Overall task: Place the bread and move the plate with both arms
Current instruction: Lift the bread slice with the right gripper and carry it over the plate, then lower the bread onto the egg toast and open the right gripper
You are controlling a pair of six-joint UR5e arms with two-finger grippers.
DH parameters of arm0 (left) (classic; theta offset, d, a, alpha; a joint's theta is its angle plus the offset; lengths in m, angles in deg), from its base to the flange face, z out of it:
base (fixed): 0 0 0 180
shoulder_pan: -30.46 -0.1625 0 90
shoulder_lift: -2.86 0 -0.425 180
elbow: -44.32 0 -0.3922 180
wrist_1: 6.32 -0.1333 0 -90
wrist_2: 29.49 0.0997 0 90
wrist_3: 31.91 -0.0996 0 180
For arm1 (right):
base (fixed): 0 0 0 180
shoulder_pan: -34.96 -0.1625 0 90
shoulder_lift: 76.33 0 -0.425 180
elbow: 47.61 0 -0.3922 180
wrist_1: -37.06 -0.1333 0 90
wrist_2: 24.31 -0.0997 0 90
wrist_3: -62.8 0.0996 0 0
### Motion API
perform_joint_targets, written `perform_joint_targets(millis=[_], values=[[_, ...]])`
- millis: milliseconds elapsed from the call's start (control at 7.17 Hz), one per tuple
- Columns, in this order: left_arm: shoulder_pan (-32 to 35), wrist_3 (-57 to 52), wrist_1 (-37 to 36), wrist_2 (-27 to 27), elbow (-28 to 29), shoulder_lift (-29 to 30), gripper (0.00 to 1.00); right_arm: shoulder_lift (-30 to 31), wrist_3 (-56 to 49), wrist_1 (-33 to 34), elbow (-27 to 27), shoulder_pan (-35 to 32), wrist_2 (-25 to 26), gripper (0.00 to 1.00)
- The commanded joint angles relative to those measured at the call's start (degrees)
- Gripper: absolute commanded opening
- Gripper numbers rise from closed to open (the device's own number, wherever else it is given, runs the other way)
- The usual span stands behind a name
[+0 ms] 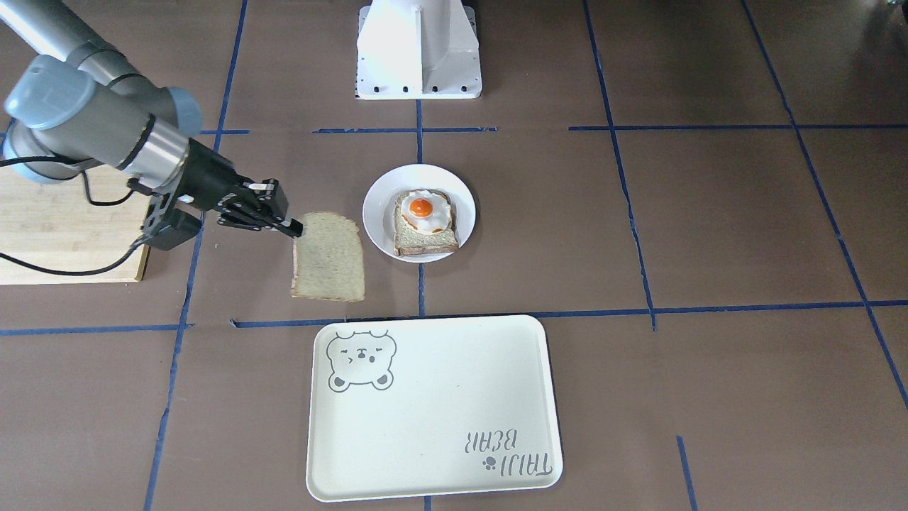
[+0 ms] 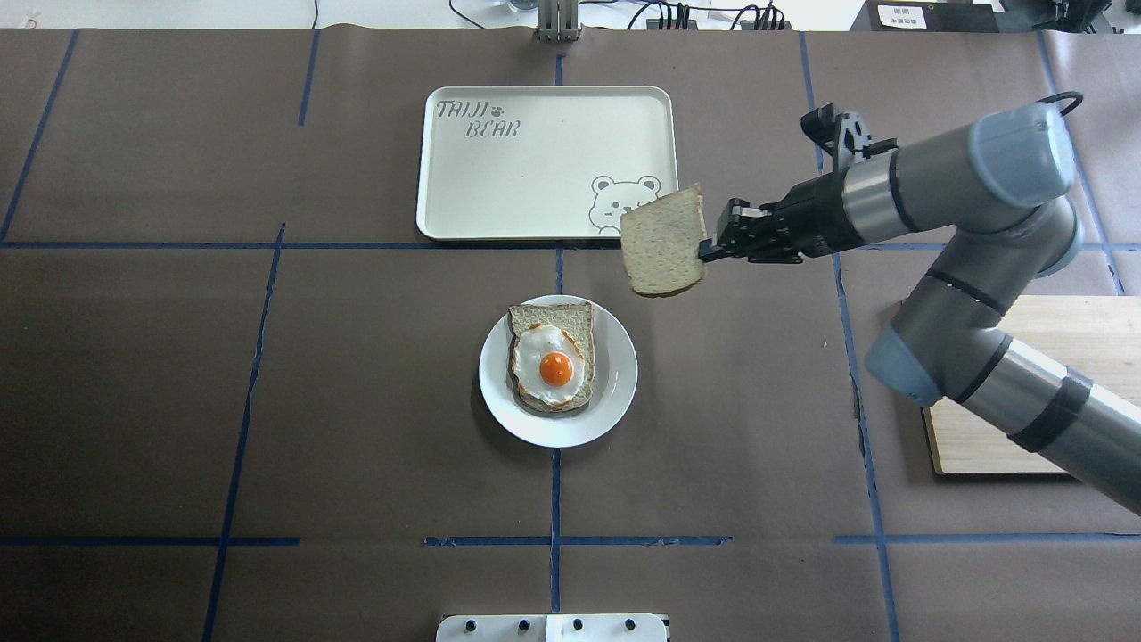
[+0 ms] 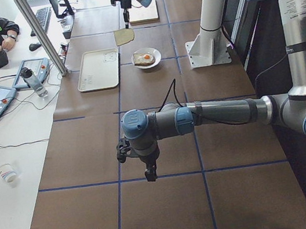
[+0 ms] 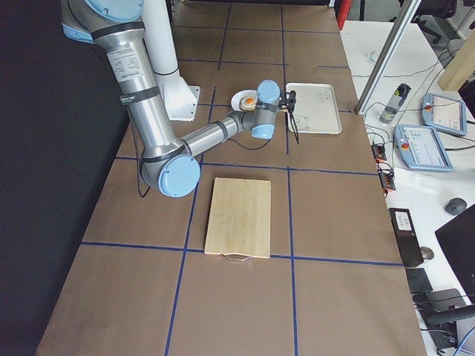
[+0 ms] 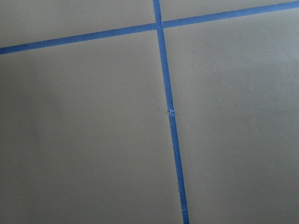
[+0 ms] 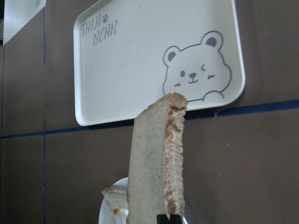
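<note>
My right gripper [image 2: 709,250] is shut on one edge of the plain bread slice [image 2: 664,242] and holds it in the air, between the plate and the tray. The right wrist view shows the bread [image 6: 156,163] edge-on, hanging over the tray's near rim. The small white plate [image 2: 615,392] stands at the table's middle and bears a darker slice with a fried egg [image 2: 553,366]. The bread [image 1: 330,257] hangs just beside the plate [image 1: 379,206] in the front view. My left gripper [image 3: 150,175] shows only in the exterior left view, low over bare table, and I cannot tell whether it is open.
A cream tray with a bear drawing [image 2: 535,178] lies beyond the plate. A wooden board [image 2: 1025,392] lies under my right arm. The white pedestal [image 1: 418,50] stands at the robot's side. The left wrist view shows only brown table with blue tape lines [image 5: 169,112].
</note>
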Motion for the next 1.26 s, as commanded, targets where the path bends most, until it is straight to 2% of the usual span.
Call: perform_joint_targets(millis=[0, 140, 419, 1116], values=[[0.00, 0.00, 0.00, 0.00, 0.02, 0.00, 1.00, -2.12, 2.69, 0.04, 1.87, 9.23, 11.61, 0.00], [0.00, 0.00, 0.00, 0.00, 0.02, 0.00, 1.00, -3.08, 2.69, -0.05, 1.62, 12.93, 16.01, 0.00], [0.00, 0.00, 0.00, 0.00, 0.02, 0.00, 1.00, -3.70, 2.26, -0.05, 1.18, 16.90, 20.17, 0.00], [0.00, 0.00, -0.09, 0.00, 0.10, 0.00, 1.00, -0.55, 1.64, -0.57, 1.35, 19.03, 21.15, 0.00]])
